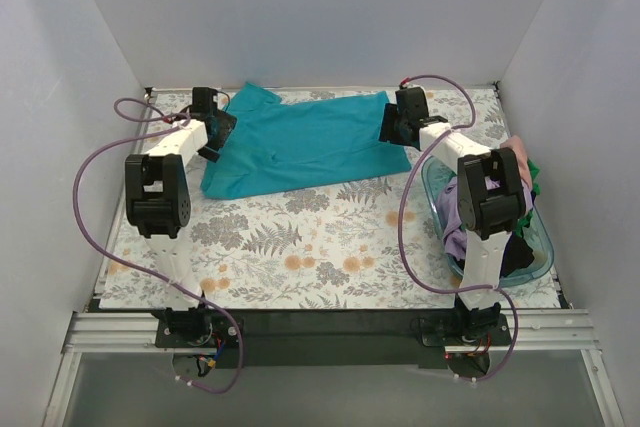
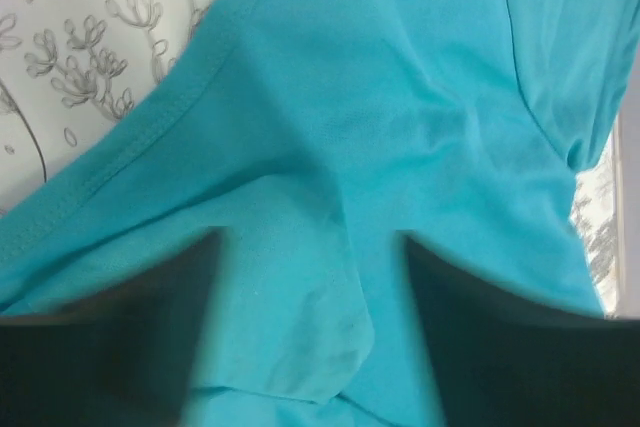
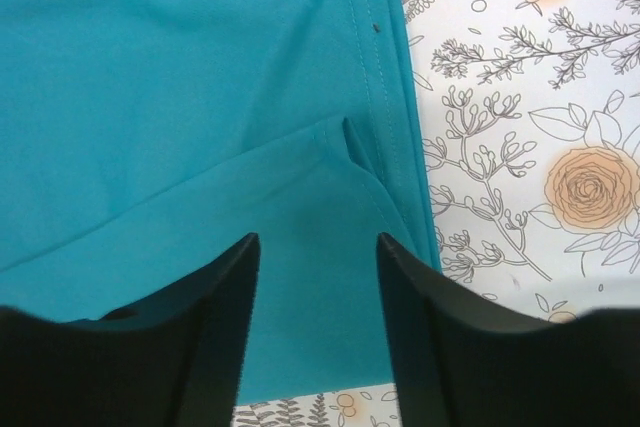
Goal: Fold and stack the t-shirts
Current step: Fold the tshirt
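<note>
A teal t-shirt (image 1: 300, 142) lies spread across the far half of the floral table. My left gripper (image 1: 218, 129) is at the shirt's left end, open, its dark fingers (image 2: 130, 337) low over the teal cloth (image 2: 380, 127) near a sleeve seam. My right gripper (image 1: 392, 127) is at the shirt's right end, open, its black fingers (image 3: 200, 337) straddling a folded-over corner of the shirt (image 3: 200, 97) beside the hem. Neither gripper holds the cloth.
A clear blue tub (image 1: 540, 247) on the right holds several crumpled garments in purple, pink, green and black (image 1: 500, 207). The floral tablecloth (image 1: 300, 257) covers the table. White walls close in the back and both sides.
</note>
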You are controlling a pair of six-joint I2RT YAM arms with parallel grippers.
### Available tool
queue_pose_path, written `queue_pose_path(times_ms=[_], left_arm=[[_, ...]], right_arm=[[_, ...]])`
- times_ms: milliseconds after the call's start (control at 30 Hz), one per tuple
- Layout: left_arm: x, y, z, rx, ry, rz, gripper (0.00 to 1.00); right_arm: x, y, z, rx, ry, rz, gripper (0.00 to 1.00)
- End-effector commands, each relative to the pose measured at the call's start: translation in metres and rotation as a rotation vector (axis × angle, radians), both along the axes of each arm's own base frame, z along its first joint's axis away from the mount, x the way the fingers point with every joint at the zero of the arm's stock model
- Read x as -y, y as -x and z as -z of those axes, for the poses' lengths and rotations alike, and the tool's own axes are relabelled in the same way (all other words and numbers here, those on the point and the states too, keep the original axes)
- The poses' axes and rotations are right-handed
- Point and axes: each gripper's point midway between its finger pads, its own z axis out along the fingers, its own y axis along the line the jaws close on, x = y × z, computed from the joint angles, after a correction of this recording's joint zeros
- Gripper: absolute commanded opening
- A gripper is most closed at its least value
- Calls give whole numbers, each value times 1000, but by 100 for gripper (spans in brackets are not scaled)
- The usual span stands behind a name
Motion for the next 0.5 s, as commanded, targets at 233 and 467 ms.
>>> queue_pose_path(times_ms=[233,467], left_arm=[[16,-14,-43,90,13,177,98],[35,34,-9,16,97,248,98]], right_arm=[[-23,12,-35,29,-77,-141,98],[-53,39,-7,-41,-152,-271,98]])
